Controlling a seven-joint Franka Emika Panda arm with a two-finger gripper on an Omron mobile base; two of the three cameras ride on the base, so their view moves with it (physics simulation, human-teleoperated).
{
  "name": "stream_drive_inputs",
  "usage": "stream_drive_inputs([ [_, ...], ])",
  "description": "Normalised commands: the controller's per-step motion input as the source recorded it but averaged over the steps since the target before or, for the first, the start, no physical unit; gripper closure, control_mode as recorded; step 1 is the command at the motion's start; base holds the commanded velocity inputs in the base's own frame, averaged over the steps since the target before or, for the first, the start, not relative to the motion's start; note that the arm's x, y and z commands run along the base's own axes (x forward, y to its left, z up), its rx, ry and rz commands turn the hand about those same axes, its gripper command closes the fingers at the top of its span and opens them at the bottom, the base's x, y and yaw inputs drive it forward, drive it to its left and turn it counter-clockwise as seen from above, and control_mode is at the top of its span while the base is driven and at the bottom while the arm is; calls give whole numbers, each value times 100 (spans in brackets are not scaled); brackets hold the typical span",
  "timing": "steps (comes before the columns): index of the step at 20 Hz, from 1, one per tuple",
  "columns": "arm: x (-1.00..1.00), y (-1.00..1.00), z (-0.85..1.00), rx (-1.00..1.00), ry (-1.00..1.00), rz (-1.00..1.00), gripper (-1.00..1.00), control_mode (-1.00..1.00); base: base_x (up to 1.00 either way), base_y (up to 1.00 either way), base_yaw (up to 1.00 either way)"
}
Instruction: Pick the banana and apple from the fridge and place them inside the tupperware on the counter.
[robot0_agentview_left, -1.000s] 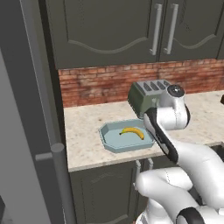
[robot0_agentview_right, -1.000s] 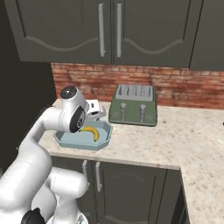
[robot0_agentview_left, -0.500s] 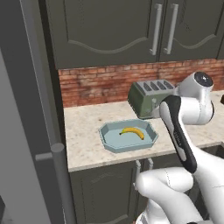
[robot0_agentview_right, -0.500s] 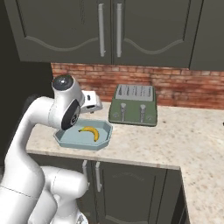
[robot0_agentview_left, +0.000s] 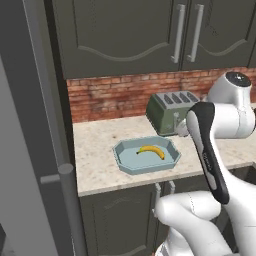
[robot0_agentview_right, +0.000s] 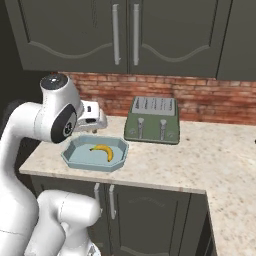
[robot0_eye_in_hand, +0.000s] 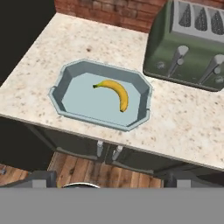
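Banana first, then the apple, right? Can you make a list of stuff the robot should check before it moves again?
1. Banana lying inside the blue box: ok.
2. Blue box sitting flat on the counter: ok.
3. Apple in the box: not ok, none there.
4. Room left in the box for the apple: ok.
5. Toaster apart from the box: ok.
6. Tool empty and open: ok.
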Motion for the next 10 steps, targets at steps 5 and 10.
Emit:
stream_drive_inputs([
  [5, -90, 0, 0, 0, 11, -7, -100, -100, 0, 0, 0],
  [10, -51, 0, 0, 0, 18, -7, -100, -100, 0, 0, 0],
])
